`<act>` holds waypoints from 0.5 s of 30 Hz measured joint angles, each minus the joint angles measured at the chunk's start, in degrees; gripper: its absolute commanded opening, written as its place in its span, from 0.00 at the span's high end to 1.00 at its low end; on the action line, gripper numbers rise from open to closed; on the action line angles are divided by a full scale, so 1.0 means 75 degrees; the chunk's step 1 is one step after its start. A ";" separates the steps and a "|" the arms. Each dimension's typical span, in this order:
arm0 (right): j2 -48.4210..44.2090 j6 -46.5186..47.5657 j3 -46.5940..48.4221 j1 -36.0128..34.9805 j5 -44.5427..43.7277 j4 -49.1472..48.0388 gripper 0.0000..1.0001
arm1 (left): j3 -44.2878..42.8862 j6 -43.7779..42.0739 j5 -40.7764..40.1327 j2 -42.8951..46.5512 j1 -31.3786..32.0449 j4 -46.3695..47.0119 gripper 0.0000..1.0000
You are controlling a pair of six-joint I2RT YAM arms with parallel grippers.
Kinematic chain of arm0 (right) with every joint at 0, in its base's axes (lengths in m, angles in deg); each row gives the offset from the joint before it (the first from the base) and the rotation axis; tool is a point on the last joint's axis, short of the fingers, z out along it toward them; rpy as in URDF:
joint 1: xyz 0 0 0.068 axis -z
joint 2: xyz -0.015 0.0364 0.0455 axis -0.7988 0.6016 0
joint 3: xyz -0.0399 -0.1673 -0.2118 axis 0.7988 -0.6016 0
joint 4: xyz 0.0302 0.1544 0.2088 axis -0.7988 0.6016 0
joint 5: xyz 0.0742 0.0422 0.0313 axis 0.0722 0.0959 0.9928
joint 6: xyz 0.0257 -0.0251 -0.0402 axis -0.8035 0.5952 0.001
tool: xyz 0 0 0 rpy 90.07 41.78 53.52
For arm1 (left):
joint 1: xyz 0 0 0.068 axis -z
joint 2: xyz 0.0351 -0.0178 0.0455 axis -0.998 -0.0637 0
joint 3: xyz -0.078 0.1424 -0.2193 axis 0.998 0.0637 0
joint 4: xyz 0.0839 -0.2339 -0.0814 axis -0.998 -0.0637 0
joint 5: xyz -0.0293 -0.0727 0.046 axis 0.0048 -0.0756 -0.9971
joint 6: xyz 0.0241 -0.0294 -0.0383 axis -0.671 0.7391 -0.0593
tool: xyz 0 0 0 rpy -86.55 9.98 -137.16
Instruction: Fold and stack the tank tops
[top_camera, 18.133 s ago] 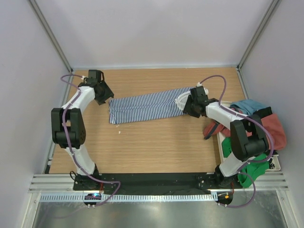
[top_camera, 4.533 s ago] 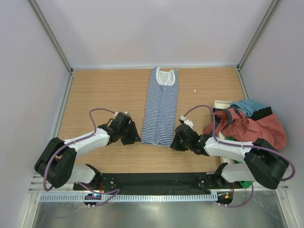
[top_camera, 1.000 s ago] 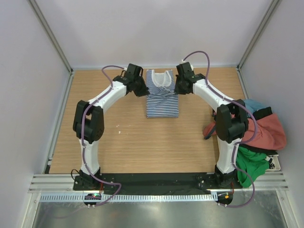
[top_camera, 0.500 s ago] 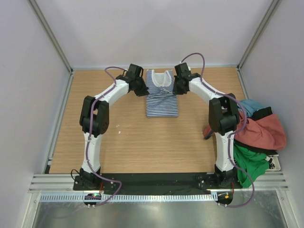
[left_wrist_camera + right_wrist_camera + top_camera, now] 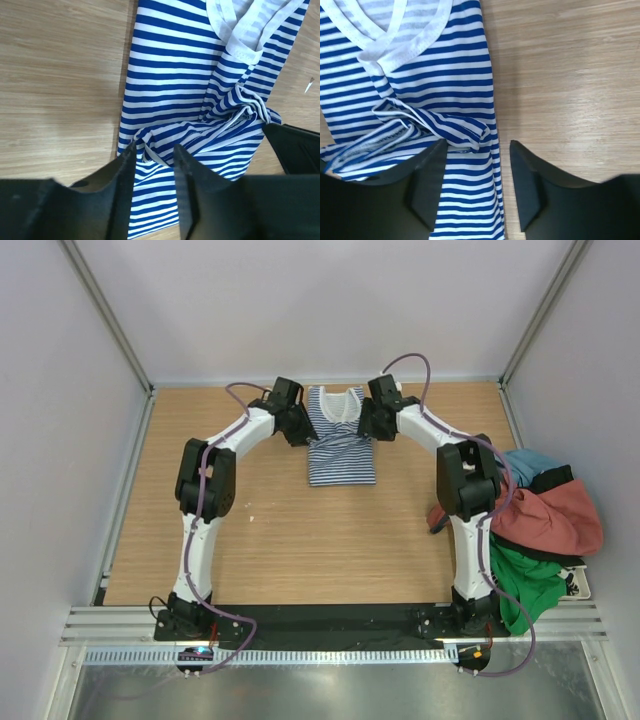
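The navy-and-white striped cloth tank top [image 5: 340, 448] was seen folded at the far middle of the wooden table [image 5: 300, 540], long axis running far to near, flanked equally closely by the left gripper [image 5: 154, 150] and right gripper [image 5: 477, 145], both parted and gripping nothing

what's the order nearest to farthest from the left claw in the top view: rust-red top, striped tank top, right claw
1. striped tank top, right beside the left claw, far middle of the table.
2. right claw, at that top's other side.
3. rust-red top, heaped at the right edge.
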 measured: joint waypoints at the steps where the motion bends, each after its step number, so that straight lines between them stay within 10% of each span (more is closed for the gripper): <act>1: -0.0035 -0.0009 -0.0079 0.0003 -0.0020 -0.0070 0.39 | 0.0003 -0.0020 0.0006 0.0000 0.0000 -0.0006 0.57; 15: -0.3605 -0.0070 -0.3934 0.0006 0.0691 -0.1445 0.37 | 0.3853 -0.0114 -0.0111 0.3585 0.0259 0.0694 0.42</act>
